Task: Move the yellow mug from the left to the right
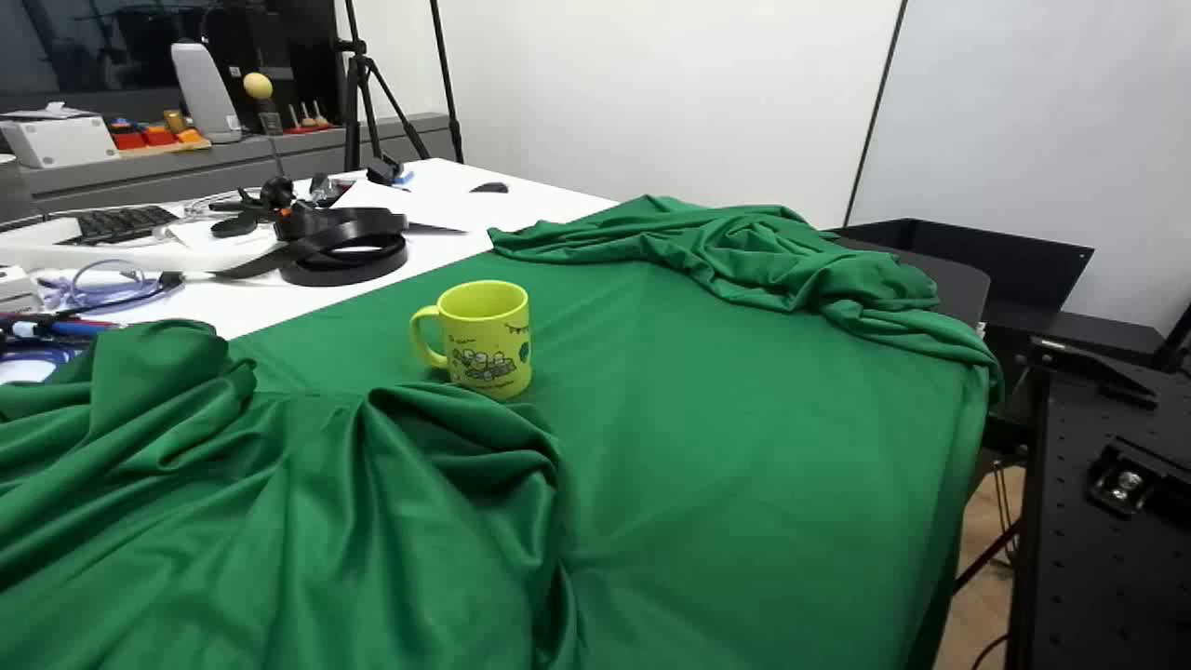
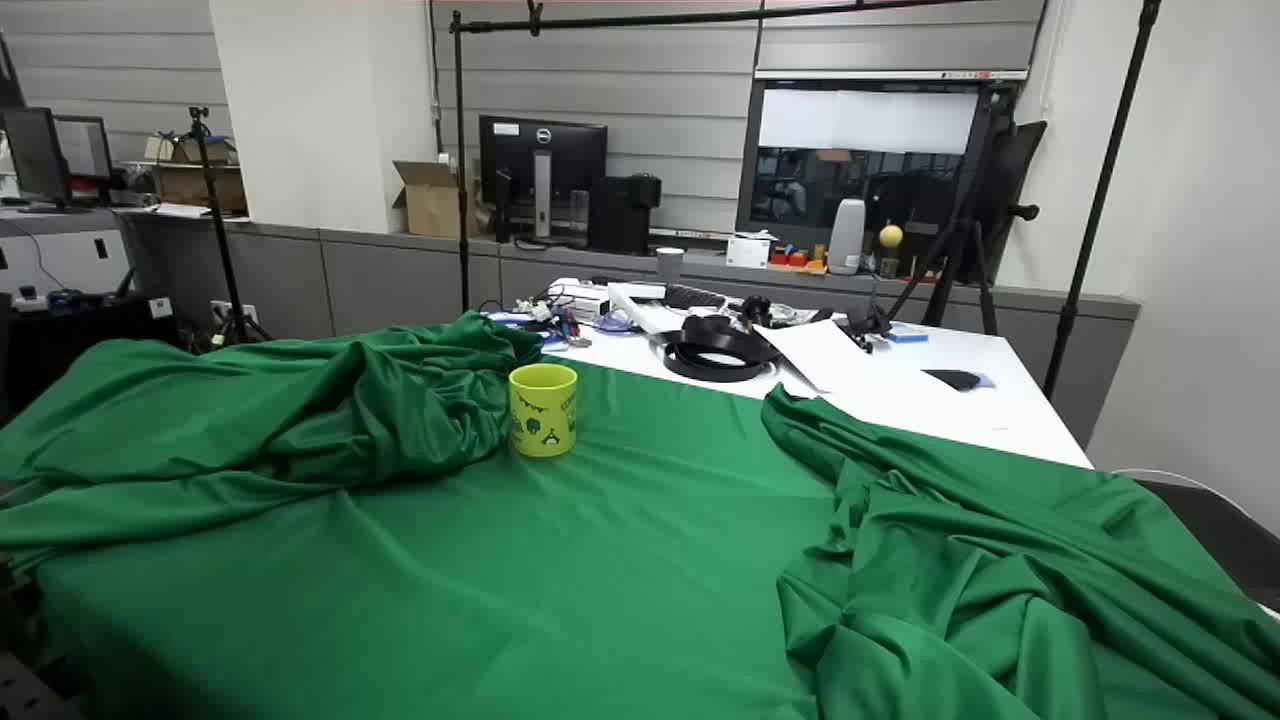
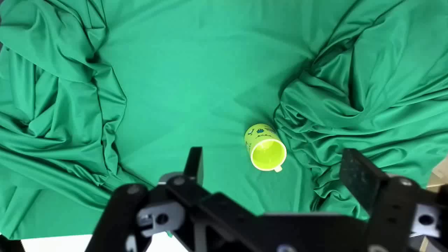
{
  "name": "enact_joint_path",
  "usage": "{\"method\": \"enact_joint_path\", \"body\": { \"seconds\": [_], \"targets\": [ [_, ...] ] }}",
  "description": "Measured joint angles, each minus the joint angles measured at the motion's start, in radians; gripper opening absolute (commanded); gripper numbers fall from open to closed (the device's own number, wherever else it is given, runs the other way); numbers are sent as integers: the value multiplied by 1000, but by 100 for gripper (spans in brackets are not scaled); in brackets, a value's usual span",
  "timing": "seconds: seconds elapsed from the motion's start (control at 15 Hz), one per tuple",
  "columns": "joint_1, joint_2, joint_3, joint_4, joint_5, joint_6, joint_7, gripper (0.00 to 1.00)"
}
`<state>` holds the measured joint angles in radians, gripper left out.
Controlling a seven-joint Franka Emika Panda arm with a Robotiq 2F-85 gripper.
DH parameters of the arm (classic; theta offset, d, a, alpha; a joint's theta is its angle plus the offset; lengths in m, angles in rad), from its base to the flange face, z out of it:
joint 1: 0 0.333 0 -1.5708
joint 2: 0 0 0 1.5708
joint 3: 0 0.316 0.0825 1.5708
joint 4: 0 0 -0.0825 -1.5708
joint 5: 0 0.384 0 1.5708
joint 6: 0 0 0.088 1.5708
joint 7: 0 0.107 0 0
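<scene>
The jaws are seen in the lower part of the wrist view, and they are spread wide. Below the jaws, the yellow mug (image 3: 265,147) is found; in this view it is framed by the gap between the two tips, well apart from both. The mug is placed upright on the green cloth (image 3: 182,87), and its open mouth is turned up toward the jaws. Its handle (image 3: 278,168) is turned to the bottom edge, where the base of the jaws is seen. In an exterior view, a dark printed design (image 1: 486,363) is seen on the side of the mug.

The cloth is spread over the bench (image 3: 52,245), of which a white strip is seen behind the jaws, at the bottom edge of the wrist view. In this view, a heap of folds (image 3: 59,98) is formed to the left of the jaws. To the right, another heap (image 3: 378,77) is formed, and a small part of it is hidden by the nearer jaw. This right heap is situated just beside the mug; whether the two are touching cannot be told. On the white part, on the side behind the jaws, a coiled black band (image 1: 349,270) and a keyboard (image 1: 121,223) are seen in an exterior view.
</scene>
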<state>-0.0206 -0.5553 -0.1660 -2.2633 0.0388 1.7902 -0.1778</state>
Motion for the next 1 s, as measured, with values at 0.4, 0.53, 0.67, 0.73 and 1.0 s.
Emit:
{"method": "enact_joint_path", "body": {
  "seconds": [0.4, 0.53, 0.67, 0.73, 1.0],
  "targets": [
    [0, -1, 0, 0, 0, 2, 0, 100],
    [0, -1, 0, 0, 0, 2, 0, 100],
    [0, -1, 0, 0, 0, 2, 0, 100],
    [0, -1, 0, 0, 0, 2, 0, 100],
    [-1, 4, 5, -7, -4, 11, -2, 100]
  ]
}}
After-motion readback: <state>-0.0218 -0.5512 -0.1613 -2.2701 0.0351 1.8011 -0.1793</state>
